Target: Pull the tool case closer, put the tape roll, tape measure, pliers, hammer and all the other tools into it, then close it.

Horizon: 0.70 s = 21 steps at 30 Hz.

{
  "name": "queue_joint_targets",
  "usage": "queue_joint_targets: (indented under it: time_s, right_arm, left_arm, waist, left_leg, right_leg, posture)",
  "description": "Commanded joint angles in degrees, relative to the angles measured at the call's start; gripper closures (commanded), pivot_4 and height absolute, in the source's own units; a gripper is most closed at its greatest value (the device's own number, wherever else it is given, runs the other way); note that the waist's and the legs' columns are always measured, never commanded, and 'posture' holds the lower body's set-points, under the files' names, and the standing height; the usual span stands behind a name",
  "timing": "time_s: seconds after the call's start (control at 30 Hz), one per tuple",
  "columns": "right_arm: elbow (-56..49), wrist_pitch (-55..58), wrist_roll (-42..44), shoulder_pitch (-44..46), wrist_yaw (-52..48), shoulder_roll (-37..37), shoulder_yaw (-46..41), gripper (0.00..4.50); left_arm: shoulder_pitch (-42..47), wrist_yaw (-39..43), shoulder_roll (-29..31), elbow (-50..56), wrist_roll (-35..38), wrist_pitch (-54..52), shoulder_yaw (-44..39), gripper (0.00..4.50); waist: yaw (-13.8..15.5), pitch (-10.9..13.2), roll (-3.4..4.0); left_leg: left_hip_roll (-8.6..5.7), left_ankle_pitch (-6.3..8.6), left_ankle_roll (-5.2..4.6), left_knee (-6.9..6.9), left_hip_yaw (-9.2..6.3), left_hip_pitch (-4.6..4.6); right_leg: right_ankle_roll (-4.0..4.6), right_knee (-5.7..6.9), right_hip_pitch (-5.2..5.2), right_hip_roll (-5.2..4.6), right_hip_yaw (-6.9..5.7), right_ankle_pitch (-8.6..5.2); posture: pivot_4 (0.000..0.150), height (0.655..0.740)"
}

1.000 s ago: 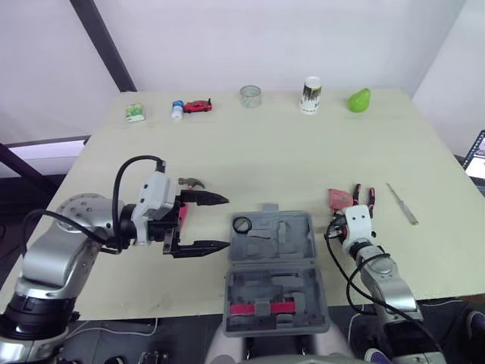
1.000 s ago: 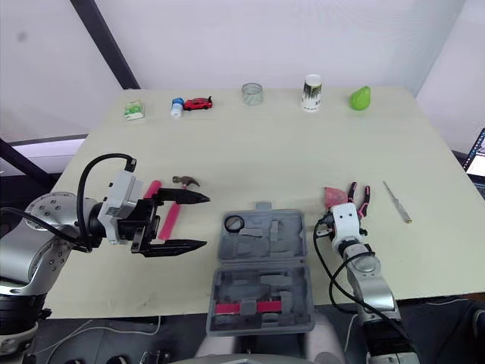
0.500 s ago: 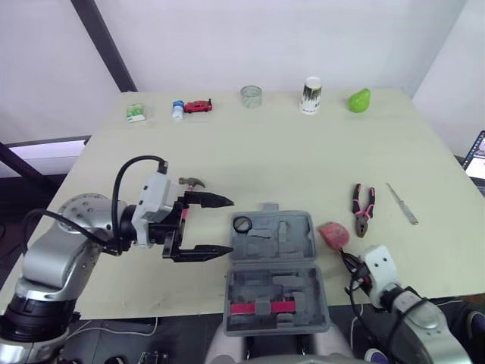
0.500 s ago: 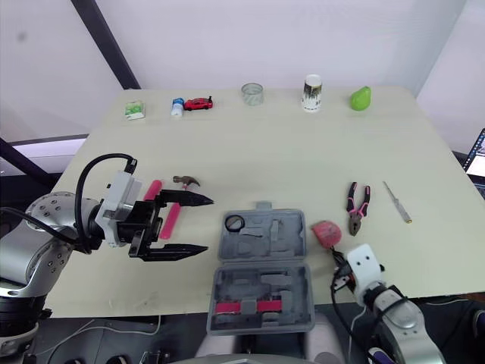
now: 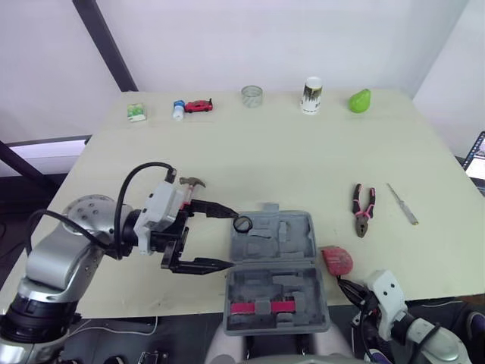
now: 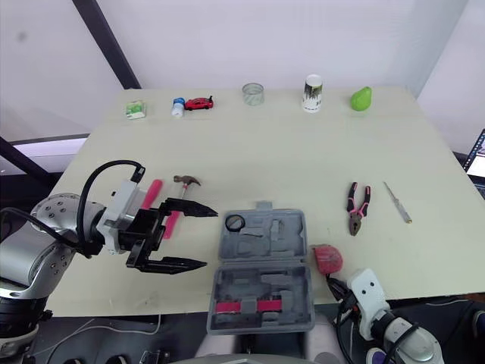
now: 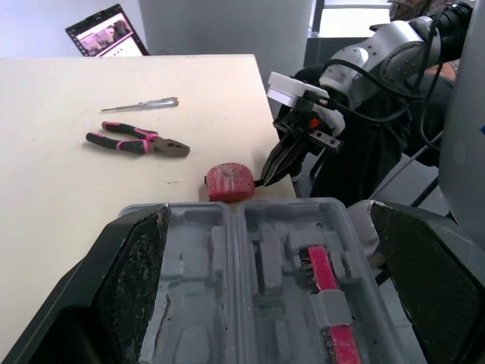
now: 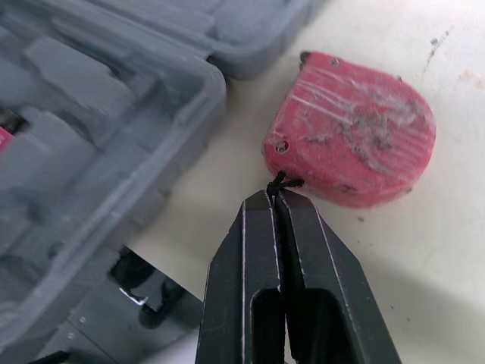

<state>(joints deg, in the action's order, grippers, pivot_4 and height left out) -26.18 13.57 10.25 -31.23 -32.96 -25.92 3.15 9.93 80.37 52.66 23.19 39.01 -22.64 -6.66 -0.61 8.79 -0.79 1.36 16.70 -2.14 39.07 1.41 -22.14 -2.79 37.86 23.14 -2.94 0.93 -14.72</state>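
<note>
Table [image 5: 288, 152] | tool case [image 5: 276, 265] at front edge | left pincer [image 5: 233, 239] agape beside | right pincer [image 8: 274, 199] clamps tape measure [image 8: 356, 129]

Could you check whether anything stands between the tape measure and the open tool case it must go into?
Nothing visible does. The tape measure lies just beside the right edge of the open tool case, with only bare table between them. The right pincer is shut on its small black loop.

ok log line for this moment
left gripper: open at case edge | right gripper: shut on tape measure | case: open, tape roll inside | pliers, hammer: on table
</note>
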Motion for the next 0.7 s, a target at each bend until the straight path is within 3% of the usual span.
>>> queue_joint_targets:
  time_s: [0.03,0.47,0.5,0.53,0.7]
  right_arm:
    - [-1.1,-0.1,0.7,-0.8,-1.0,-0.9,-0.1,4.43]
    - [0.1,-1.0,1.9,-1.4,-3.0,-2.0,-0.6,4.43]
    - [0.0,-1.1,2.3,-1.4,-3.4,-2.3,-0.9,3.92]
    - [-0.1,-1.0,2.7,-1.5,-3.9,-2.6,-1.1,3.71]
    - [-0.1,-2.6,2.5,-1.6,-5.3,-4.5,-1.7,1.16]
  left_arm:
    - [0.1,1.0,0.9,1.2,0.6,0.7,-0.6,0.0]
    - [-1.1,1.5,0.4,1.8,0.4,1.7,-0.6,0.0]
    - [-1.2,1.4,0.3,1.8,0.5,1.8,-0.7,0.0]
    - [-1.1,1.3,0.3,1.9,0.5,1.8,-0.7,0.0]
    - [-1.4,1.2,0.1,1.6,0.4,2.2,-0.7,0.0]
  waist:
    - [0.0,0.0,0.0]
    - [0.1,0.0,-0.02]
    - [0.1,0.0,-0.02]
    - [0.1,0.0,-0.02]
    - [0.2,0.0,-0.02]
  left_leg:
    - [0.0,0.0,0.0,0.0,0.0,0.0]
    - [0.0,0.0,0.0,0.0,0.0,-0.01]
    - [0.0,0.0,0.0,0.0,0.0,-0.01]
    - [0.0,0.0,0.0,0.0,0.0,-0.01]
    - [0.0,0.0,0.0,0.01,0.0,-0.01]
  right_leg:
    - [0.0,0.0,0.0,0.0,0.0,0.0]
    - [0.0,0.0,0.0,0.0,0.0,0.0]
    - [0.0,-0.01,0.0,0.0,0.0,0.0]
    - [0.0,-0.01,0.0,0.0,0.0,0.0]
    - [0.0,0.0,-0.01,0.0,0.0,0.0]
  posture:
    - [0.15,0.74]
    - [0.15,0.74]
    - [0.15,0.74]
    - [0.15,0.74]
    - [0.15,0.74]
